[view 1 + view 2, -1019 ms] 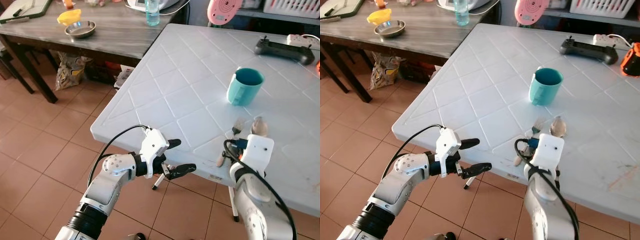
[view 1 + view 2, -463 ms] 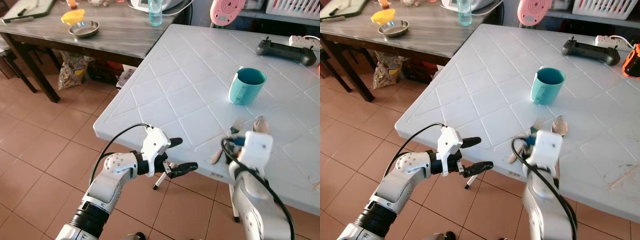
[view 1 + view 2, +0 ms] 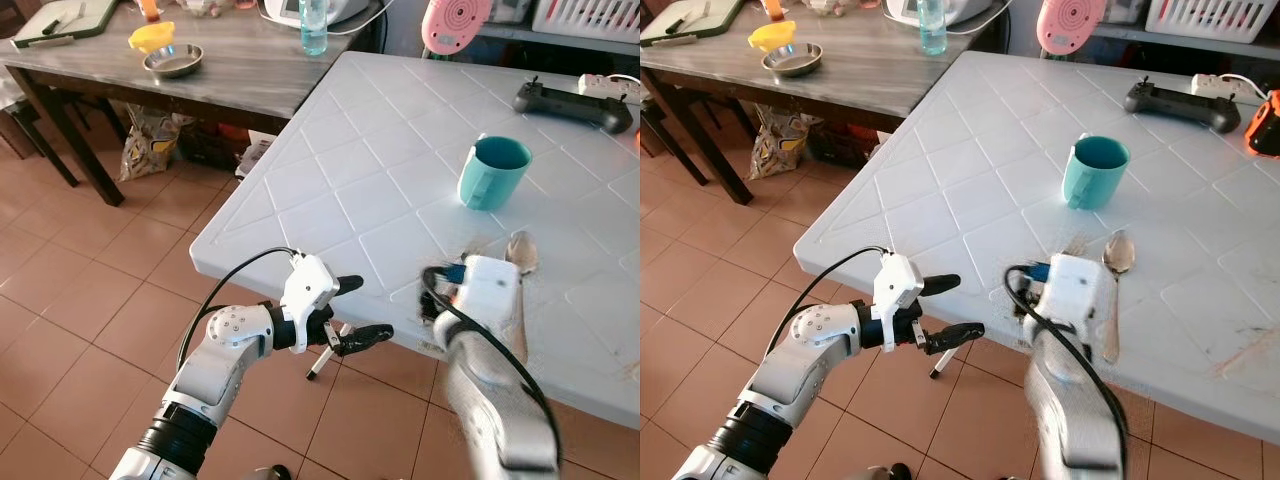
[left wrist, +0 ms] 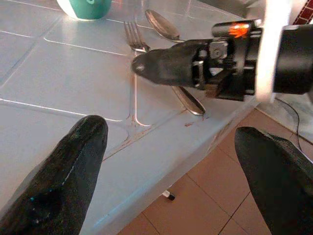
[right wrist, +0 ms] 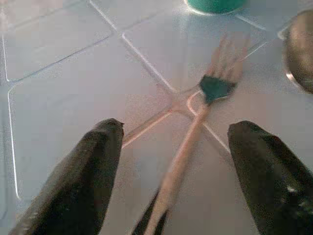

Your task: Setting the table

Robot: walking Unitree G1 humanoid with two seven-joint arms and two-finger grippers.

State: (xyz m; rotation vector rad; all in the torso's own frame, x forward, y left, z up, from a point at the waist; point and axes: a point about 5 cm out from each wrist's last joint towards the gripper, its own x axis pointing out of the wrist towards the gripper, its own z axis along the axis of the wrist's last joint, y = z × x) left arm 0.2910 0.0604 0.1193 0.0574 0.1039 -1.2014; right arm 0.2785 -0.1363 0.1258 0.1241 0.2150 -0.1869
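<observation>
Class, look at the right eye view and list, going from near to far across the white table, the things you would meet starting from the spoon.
Spoon → teal mug → black controller → pink round gadget at the far edge.

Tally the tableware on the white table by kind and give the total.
Mugs: 1, the teal mug
Spoons: 1, the spoon
Forks: 1, the fork, lying between the fingers of the open right gripper
Total: 3
</observation>
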